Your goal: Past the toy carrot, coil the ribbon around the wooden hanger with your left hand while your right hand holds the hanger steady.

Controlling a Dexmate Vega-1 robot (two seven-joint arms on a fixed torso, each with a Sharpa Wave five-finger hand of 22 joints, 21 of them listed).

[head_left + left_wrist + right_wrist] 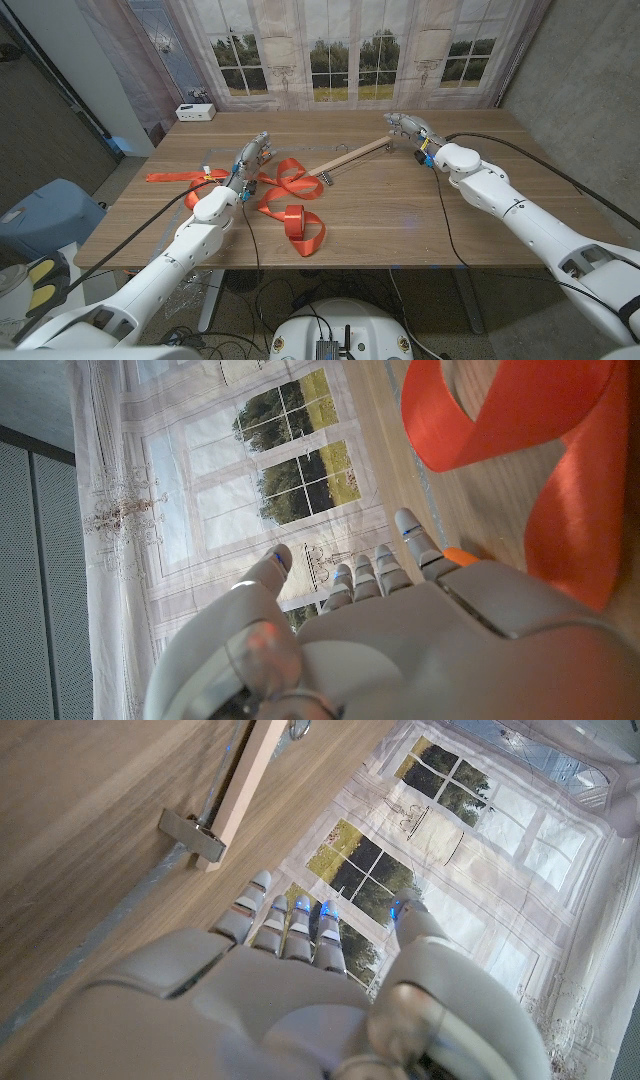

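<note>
Your ribbon (285, 195) is a single broad orange band, lying in loose loops on the wooden table (400, 220) from the far left toward the near middle, where it ends in a rolled coil. One pale wooden hanger (350, 156) with a metal clip at its near end lies slanted at the centre, just right of the ribbon. Your left hand (250, 160) sits among the ribbon's far loops, fingers extended and apart, grasping nothing. Your right hand (405, 127) is at the hanger's far end, fingers also spread; it does not touch the wood.
</note>
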